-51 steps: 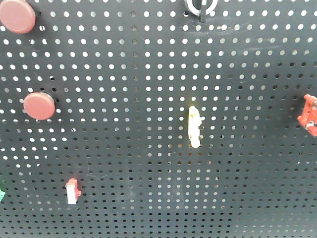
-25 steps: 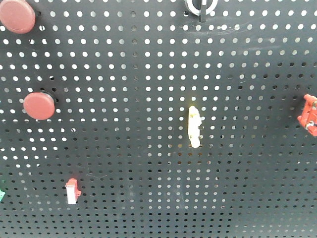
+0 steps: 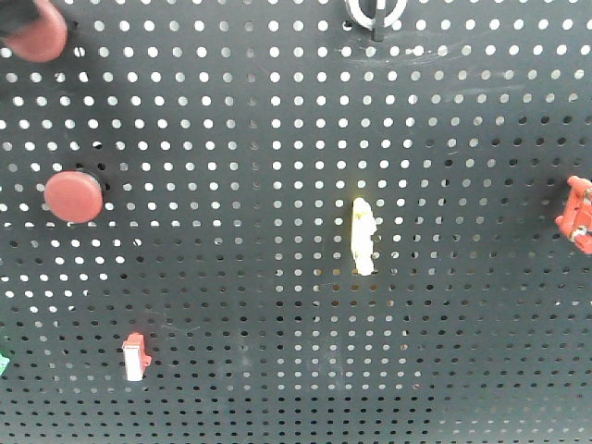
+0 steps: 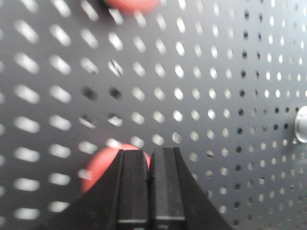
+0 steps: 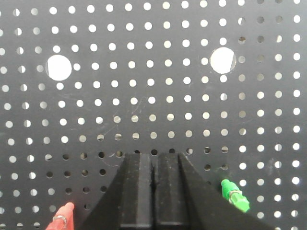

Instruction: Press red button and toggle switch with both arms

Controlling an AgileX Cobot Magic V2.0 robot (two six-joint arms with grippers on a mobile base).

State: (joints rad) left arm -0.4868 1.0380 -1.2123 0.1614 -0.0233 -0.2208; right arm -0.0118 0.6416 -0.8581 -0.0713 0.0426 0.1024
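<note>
Front view first: it's the only one showing the whole black pegboard (image 3: 277, 139). On it I count two round red buttons. The red button (image 3: 39, 39) is in the top-left corner with a dark blurry shape across its upper-left edge, and the smaller red button (image 3: 74, 196) sits below it, well apart. There's also one yellow toggle (image 3: 363, 236) near the middle, one red-and-white switch (image 3: 136, 358) lower left, one red part (image 3: 578, 215) cut by the right edge, and one white ring (image 3: 375, 13) up top (honestly can't tell which of these is the switch to flip). The left wrist view gives what the front can't. The left gripper (image 4: 149, 152) points straight at the board with its fingers pinched together on nothing, and the red button (image 4: 100, 165) peeks out just behind them on the left. Whether they touch it, I can't tell. The smaller red button (image 4: 132, 4) is clipped at the top, and one clear knob (image 4: 302, 124) sits at the right edge. In the right wrist view, the right gripper (image 5: 153, 155) is also squeezed closed and empty, aimed at bare board. It sits between one red-tipped lever (image 5: 62, 215) and one green-tipped lever (image 5: 235, 195), with two large holes (image 5: 59, 67) above.
</note>
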